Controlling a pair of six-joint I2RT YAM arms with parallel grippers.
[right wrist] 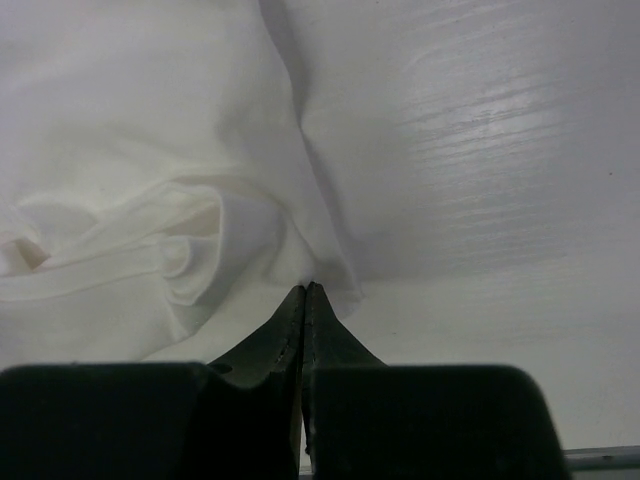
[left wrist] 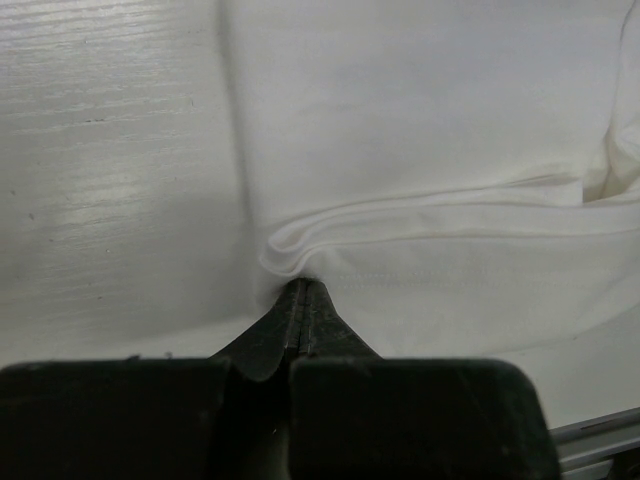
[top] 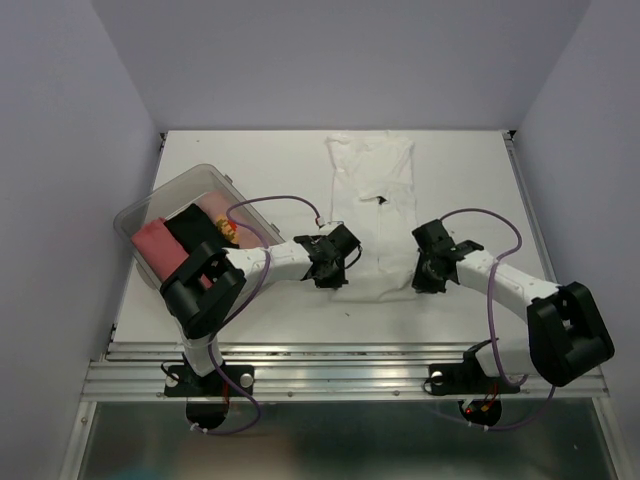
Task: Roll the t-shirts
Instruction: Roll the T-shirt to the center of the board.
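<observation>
- A white t-shirt (top: 372, 190) lay flat on the white counter (top: 250, 170), stretching from the 12 o'clock edge down toward the middle, with a small dark neck label (top: 382, 199) showing near its centre.
- The left claw (top: 335, 268) sat at the shirt's 7 o'clock corner. Its jaws were pressed together, and a bunched fold of the near hem was pinched at their tips.
- The right claw (top: 430, 275) sat at the shirt's 5 o'clock corner. Its jaws were also pressed together, with the cloth's edge drawn in to their tips.
- The shirt's near end lay between the two claws. It was crumpled and folded over on the right claw's side.
- A clear plastic tub (top: 190, 185) stood at 9 o'clock on the counter, well apart from the white shirt.
- Inside it lay a salmon-pink t-shirt (top: 155, 245), a black t-shirt (top: 190, 235) and a printed t-shirt (top: 227, 230), which was mostly hidden.
</observation>
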